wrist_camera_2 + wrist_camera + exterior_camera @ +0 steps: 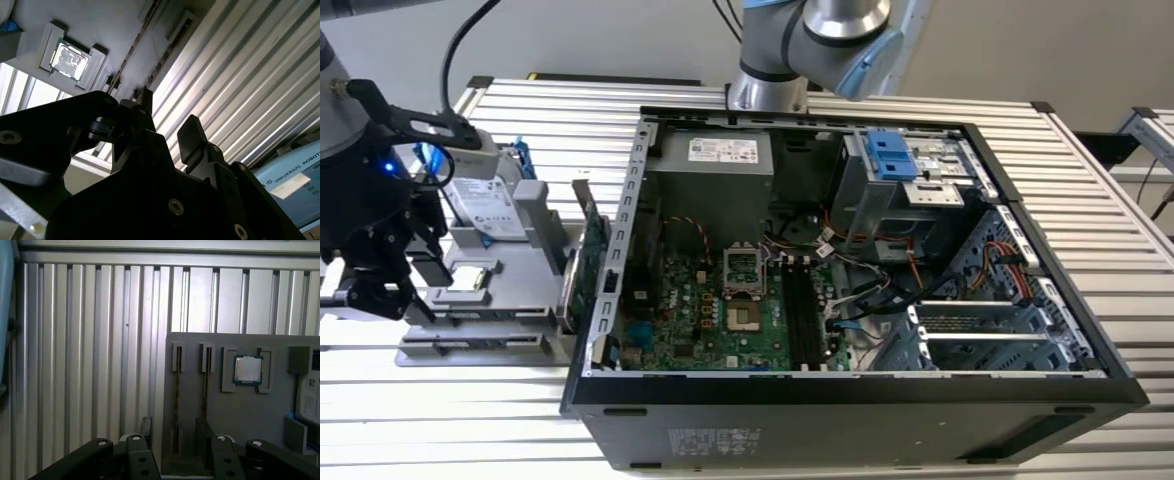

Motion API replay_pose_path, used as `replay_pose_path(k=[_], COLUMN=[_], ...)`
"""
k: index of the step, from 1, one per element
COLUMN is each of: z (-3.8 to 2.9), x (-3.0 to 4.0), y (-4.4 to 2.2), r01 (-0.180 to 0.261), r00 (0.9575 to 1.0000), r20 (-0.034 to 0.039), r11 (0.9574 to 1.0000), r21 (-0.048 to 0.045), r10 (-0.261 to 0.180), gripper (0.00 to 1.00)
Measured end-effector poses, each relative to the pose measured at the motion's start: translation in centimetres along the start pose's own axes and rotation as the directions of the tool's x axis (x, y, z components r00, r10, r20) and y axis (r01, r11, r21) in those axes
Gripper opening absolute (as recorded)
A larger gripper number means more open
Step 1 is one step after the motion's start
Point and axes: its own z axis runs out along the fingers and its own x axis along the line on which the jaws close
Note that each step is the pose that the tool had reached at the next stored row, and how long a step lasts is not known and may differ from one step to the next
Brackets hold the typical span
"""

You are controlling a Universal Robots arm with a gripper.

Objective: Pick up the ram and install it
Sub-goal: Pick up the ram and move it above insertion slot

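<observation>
Two thin ram sticks stand on edge in slots of the grey holder tray (250, 415). In the first wrist view one ram stick (177, 405) runs toward my gripper (175, 434), and the other (205, 390) lies beside it. My black fingers (145, 426) stand apart, one on each side of the nearer stick's line at the tray's end, holding nothing. In the second wrist view the gripper (168, 112) is open below a ram edge (136, 44). In the exterior view the gripper (380, 288) hangs at the tray's (494, 320) left side.
The tray also carries a square processor (248, 369), a silver hard drive (487, 205) and a green expansion card (594, 262) standing by the open computer case (854, 395). The motherboard's memory slots (802, 315) lie inside the case. Ribbed metal tabletop (100, 340) surrounds everything.
</observation>
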Motion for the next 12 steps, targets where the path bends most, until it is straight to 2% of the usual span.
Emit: replay_pose_path(k=[7,12], z=[0.55,1.09], x=[-0.02,-0.05], y=[0.00,-0.01], r01=[0.000,0.000], r00=[1.0000,1.0000], r20=[0.0005,0.0046], r11=[1.0000,1.0000], r21=[0.0001,0.0003], r10=[0.000,0.000], gripper=[1.00,1.00])
